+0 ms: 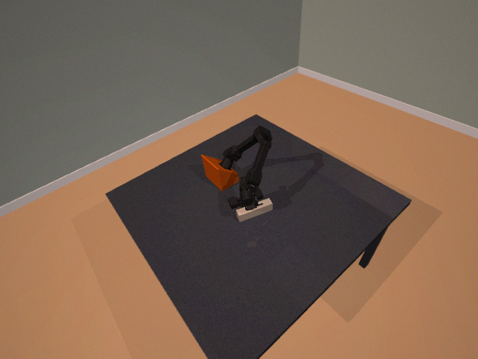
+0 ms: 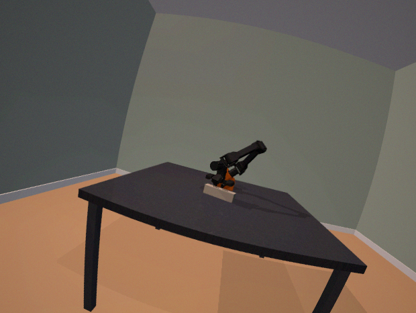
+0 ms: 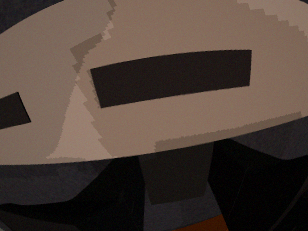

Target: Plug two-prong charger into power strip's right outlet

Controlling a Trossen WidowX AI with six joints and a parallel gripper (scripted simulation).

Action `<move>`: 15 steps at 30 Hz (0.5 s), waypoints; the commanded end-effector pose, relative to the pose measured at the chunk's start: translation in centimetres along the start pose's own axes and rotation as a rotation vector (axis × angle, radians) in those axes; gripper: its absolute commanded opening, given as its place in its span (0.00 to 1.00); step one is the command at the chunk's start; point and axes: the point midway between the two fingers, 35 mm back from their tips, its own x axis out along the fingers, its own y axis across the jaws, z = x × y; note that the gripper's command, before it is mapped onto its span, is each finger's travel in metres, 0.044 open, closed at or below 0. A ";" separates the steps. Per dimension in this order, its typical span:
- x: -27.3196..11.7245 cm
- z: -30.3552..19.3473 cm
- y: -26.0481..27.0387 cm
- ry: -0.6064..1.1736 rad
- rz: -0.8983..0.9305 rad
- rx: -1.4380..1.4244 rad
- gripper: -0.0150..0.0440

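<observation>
The pale power strip (image 1: 260,213) (image 2: 219,195) (image 3: 200,116) lies on the table. Its face fills much of the wrist view, with one wide dark rectangle (image 3: 172,77) near the middle and part of a second dark rectangle (image 3: 11,112) at the left edge. My gripper (image 1: 250,206) (image 2: 221,185) (image 3: 167,136) is low, at the strip. It is shut on the charger, a dark grey block (image 3: 176,181) between the black fingers, at the strip's lower edge in the wrist view. The prongs are hidden, and I cannot tell whether they are in an outlet.
The orange wedge-shaped base (image 1: 213,172) (image 2: 230,178) stands behind the strip, and a bit of orange (image 3: 205,225) shows at the bottom of the wrist view. The folded arm (image 1: 262,135) (image 2: 258,146) rises above. The dark table (image 1: 185,246) (image 2: 161,198) carries them.
</observation>
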 end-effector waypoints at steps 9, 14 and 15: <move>-0.4 0.8 0.1 -0.023 -0.001 -0.015 0.25; 0.0 0.0 0.0 0.000 0.000 0.000 0.25; 0.0 0.0 0.0 0.000 0.000 0.000 0.25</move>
